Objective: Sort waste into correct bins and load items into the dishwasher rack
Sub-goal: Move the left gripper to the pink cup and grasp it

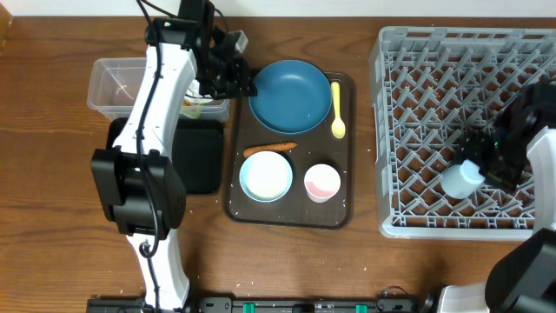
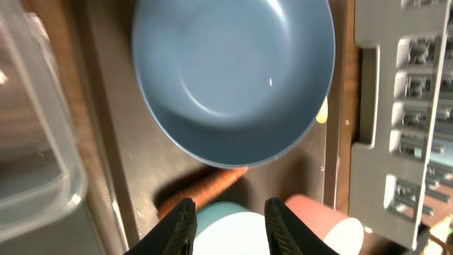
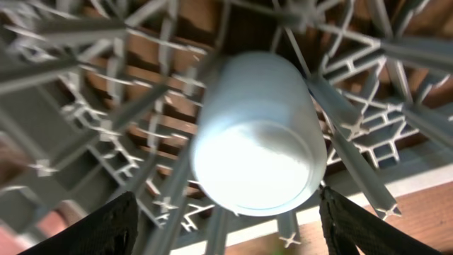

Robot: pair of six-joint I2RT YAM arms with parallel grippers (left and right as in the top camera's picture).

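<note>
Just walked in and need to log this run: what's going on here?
The right end effector is open around the light blue cup, which lies in the dishwasher rack. The left end effector, open and empty, hovers beside the dark blue plate on the brown serving tray. The bowl, pink cup, yellow spoon and carrot stick also sit on that tray, not yet sorted.
</note>
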